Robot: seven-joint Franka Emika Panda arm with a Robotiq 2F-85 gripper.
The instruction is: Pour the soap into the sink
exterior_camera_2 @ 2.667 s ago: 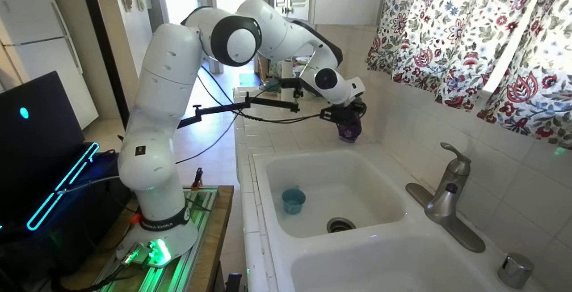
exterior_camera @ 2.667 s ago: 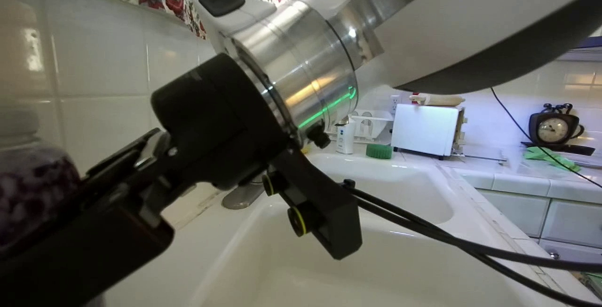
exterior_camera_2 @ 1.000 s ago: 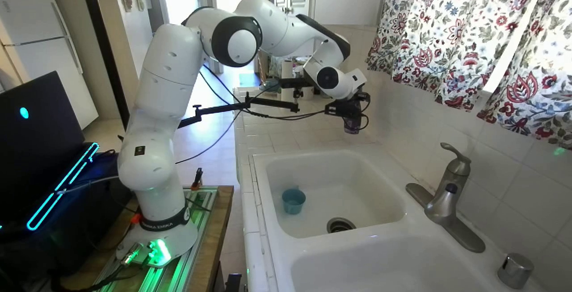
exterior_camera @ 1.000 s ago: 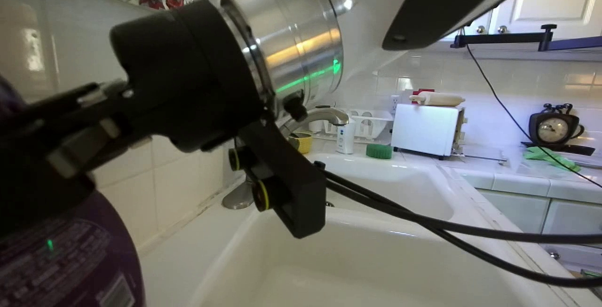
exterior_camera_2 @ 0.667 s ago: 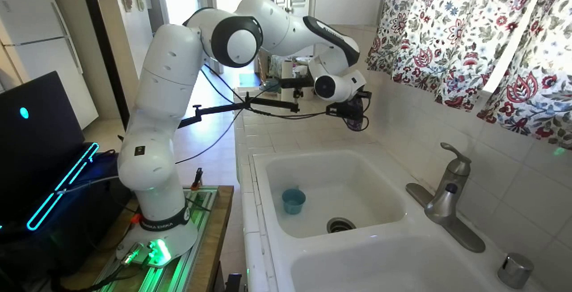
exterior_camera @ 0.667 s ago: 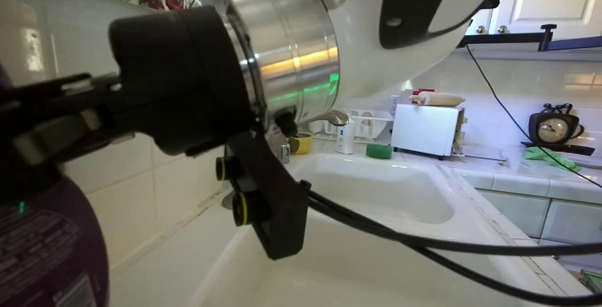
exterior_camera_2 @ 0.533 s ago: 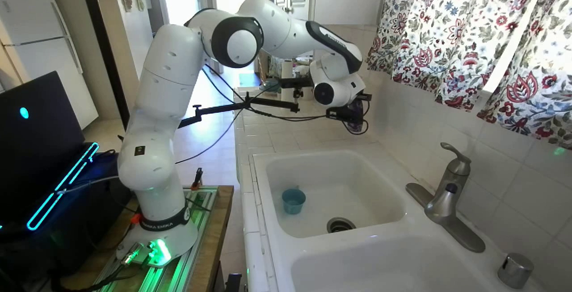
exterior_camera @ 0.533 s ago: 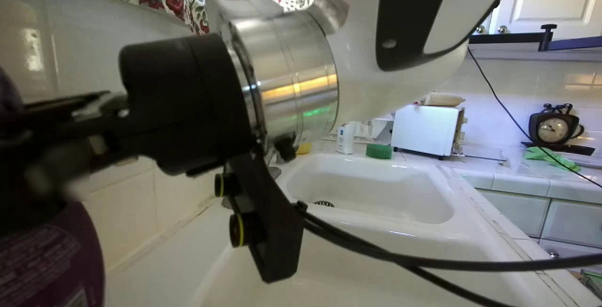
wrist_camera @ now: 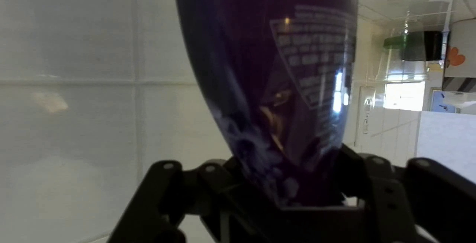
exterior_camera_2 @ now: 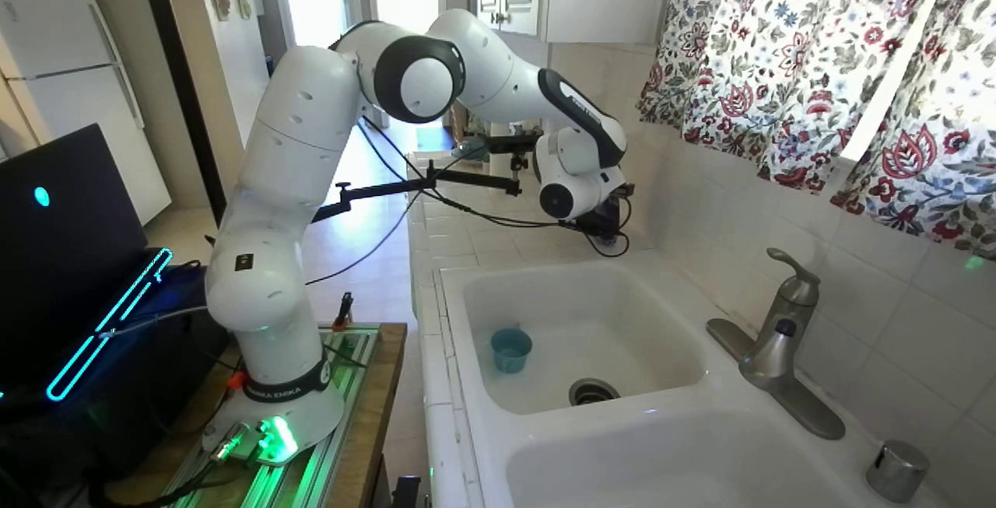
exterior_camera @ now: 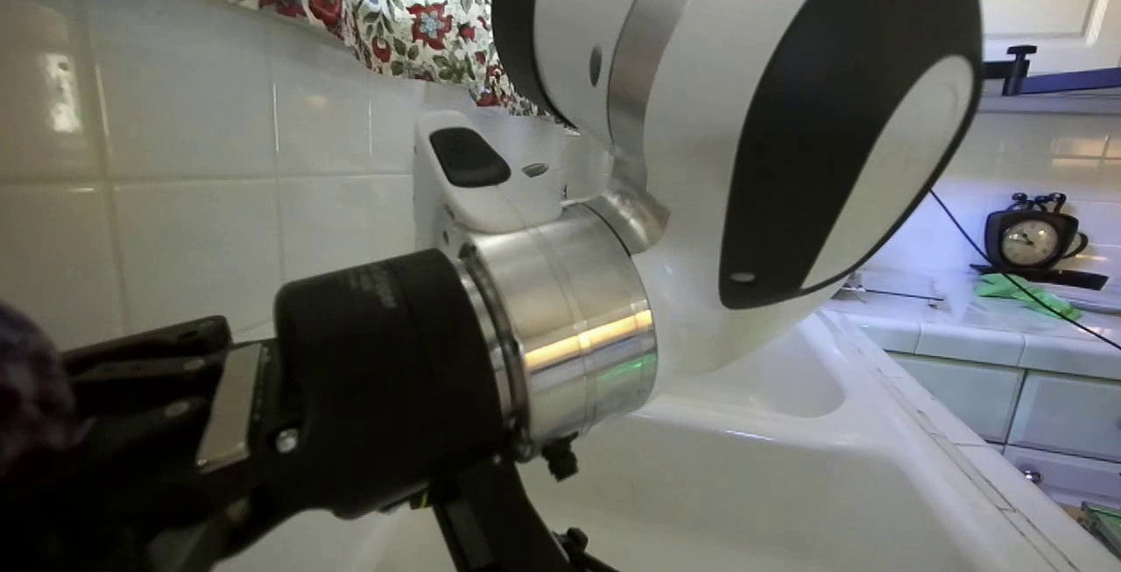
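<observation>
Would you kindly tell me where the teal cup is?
In an exterior view, the teal cup sits in the far sink basin, left of and beyond the drain.

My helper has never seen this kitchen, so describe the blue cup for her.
In an exterior view, find the white double sink and look into its farther basin. There, left of the round drain as pictured and slightly beyond it, sits the blue cup. Its colour sets it apart from the white basin and the dark drain.
</observation>
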